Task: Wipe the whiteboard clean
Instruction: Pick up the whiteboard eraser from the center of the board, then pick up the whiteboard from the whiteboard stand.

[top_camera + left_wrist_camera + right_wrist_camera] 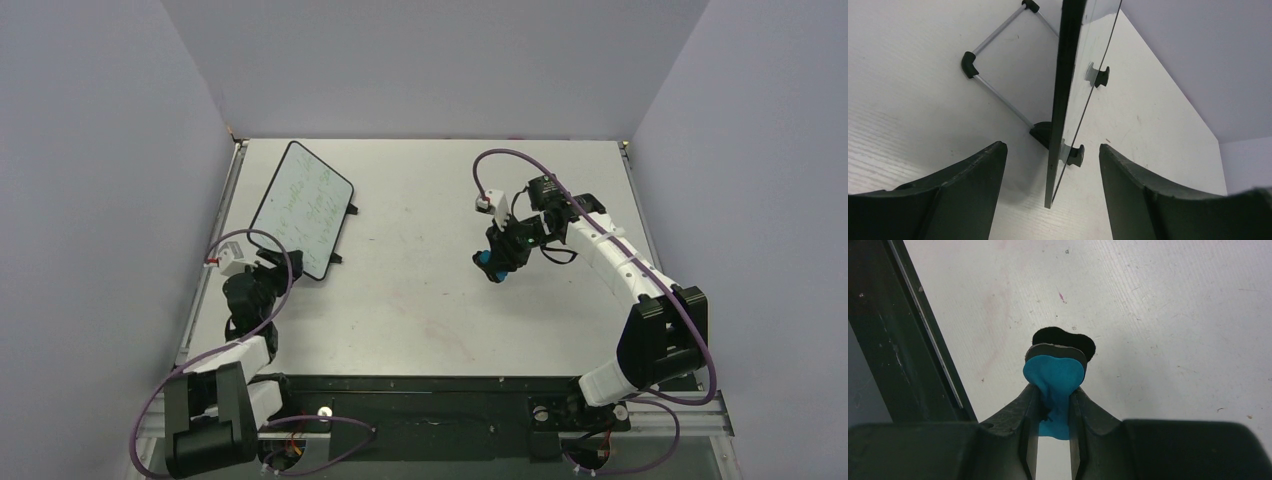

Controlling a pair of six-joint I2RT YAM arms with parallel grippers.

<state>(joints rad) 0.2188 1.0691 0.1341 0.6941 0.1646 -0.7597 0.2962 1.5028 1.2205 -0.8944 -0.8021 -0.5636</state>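
Pale worktop (450, 300): 1 propped whiteboard (302, 208), spread left tool (1050, 150) astride its edge, a nudge possibly toppling it; right tool (1053, 410) pinching eraser (1054, 372).

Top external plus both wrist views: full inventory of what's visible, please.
whiteboard: 1, white face, black rim, faint green writing; propped up at the table's far left
stand: 1, silver wire with black feet; holding up the whiteboard
eraser: 1, blue and black; pinched in the right gripper over the table's middle right
table: 1, off-white, scuffed; under everything
walls: 3, pale lilac; left, far and right of the table
left gripper: 1, black; open, a finger on each side of the whiteboard's near edge
right gripper: 1, black; shut on the eraser
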